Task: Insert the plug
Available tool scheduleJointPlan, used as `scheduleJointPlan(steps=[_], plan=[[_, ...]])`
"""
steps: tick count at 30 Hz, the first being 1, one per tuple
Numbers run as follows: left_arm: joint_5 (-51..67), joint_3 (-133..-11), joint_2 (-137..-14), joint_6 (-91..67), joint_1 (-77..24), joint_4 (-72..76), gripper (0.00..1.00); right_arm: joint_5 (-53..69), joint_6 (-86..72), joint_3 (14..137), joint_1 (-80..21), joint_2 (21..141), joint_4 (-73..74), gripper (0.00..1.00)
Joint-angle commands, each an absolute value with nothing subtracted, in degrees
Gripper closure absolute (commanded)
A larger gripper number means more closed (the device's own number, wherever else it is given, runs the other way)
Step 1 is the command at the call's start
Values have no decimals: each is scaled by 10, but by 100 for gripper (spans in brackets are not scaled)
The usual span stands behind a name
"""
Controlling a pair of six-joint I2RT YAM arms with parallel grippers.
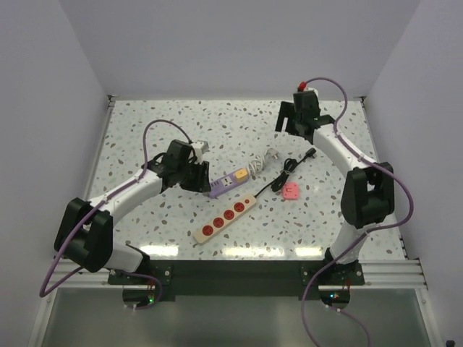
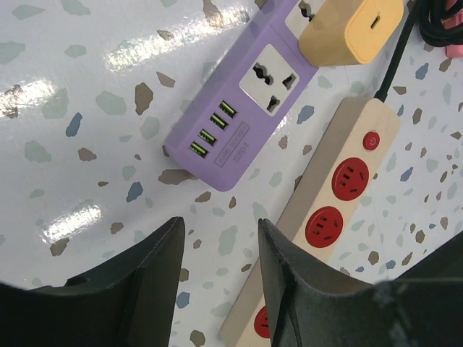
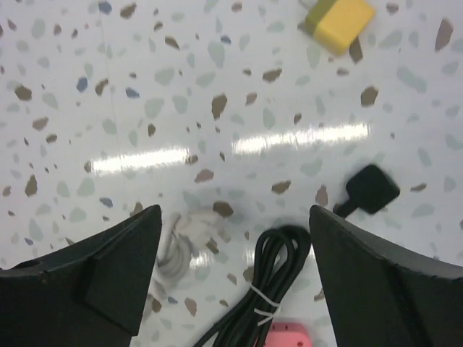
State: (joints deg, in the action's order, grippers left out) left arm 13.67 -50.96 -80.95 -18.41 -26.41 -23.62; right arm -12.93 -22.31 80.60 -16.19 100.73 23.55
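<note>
Small black moulded plug lies loose on speckled table, beside bundled black cord, clear of both tools. Likely light, rigid, slick; cord will tug. Pinch body sides, prongs free. Right tool spread wide, empty; left tool part-spread, empty.

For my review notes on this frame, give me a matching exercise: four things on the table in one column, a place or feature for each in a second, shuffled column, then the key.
Things:
1. purple power strip
2. cream power strip
3. black plug
4. yellow adapter

Descriptions:
A. sits on the purple strip
B. lies loose on the table, in no socket
C. has round red sockets
D. has a row of USB ports

Pairs: 1-D, 2-C, 3-B, 4-A.
</note>
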Motion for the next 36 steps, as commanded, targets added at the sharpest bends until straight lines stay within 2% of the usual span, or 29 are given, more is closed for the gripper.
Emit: scheduleJointPlan(steps=[1, 5, 12, 18, 27, 36], plan=[[123, -540, -806, -185, -267, -232, 49, -70, -152, 882, -127, 1064, 240, 12], [115, -548, -809, -185, -267, -243, 48, -29, -95, 946, -97, 1128, 223, 9], [108, -568, -824, -180, -267, -265, 48, 42, -42, 986, -43, 1213, 175, 9], [97, -596, -852, -178, -267, -280, 48, 58, 19, 1026, -34, 1249, 148, 9], [95, -649, -896, -182, -267, -305, 46, 44, 70, 1137, -26, 1339, 184, 9], [92, -664, -913, -177, -267, -318, 46, 75, 76, 1117, -4, 1346, 178, 8]])
